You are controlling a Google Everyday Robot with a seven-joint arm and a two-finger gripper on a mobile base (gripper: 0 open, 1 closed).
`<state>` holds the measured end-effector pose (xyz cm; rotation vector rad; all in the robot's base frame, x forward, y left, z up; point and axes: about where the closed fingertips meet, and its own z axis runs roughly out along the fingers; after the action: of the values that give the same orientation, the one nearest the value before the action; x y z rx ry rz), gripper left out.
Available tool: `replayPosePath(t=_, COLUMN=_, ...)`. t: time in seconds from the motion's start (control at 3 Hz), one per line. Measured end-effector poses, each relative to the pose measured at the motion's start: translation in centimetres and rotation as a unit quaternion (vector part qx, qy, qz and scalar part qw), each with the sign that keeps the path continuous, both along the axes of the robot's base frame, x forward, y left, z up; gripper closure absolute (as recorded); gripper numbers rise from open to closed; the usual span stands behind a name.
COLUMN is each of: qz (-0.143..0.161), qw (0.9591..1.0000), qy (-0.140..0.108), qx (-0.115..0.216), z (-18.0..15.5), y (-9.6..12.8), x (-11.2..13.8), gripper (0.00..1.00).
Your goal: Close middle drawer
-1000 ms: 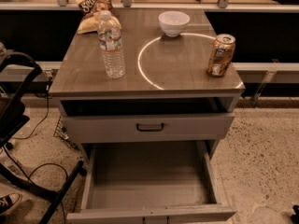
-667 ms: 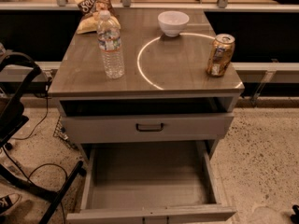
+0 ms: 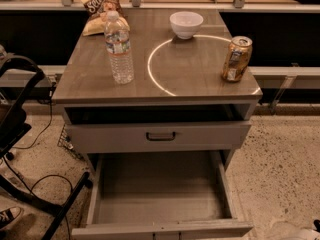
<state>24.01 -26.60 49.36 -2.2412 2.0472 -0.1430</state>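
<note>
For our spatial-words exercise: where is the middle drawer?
Camera view, bottom centre: the middle drawer is pulled far out, directly below the top drawer. The hand is not in view.

The cabinet top (image 3: pixel 165 79) is smooth and glossy, mirroring a ring of light. The middle drawer (image 3: pixel 160 194), at six o'clock, looks matt grey. Clear plastic bottle (image 3: pixel 119 46) at eleven, shiny metal can (image 3: pixel 237 59) at two, glazed white bowl (image 3: pixel 186 24) at twelve. The gripper (image 3: pixel 315 226), dark and matt, shows at five o'clock, at the edge
</note>
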Motion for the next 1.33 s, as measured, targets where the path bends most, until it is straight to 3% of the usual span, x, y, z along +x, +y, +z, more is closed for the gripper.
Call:
replayPosePath(t=0.33, qz=-0.049, qw=0.9976, qy=0.017, qx=-0.046, z=3.7, y=-2.9, x=-4.2, gripper=0.54)
replayPosePath(t=0.67, qz=-0.103, qw=0.9943, qy=0.004, qx=-0.027, z=7.2, y=-3.2, x=-5.5, gripper=0.61)
replayPosePath(t=1.0, qz=-0.118, qw=0.9929, qy=0.004, qx=0.019, z=5.7, y=-2.3, x=-4.9, gripper=0.84)
replayPosePath(t=1.33, qz=-0.110, qw=0.9922, qy=0.018, qx=0.056, z=2.8, y=-0.7, x=-4.4, gripper=1.00)
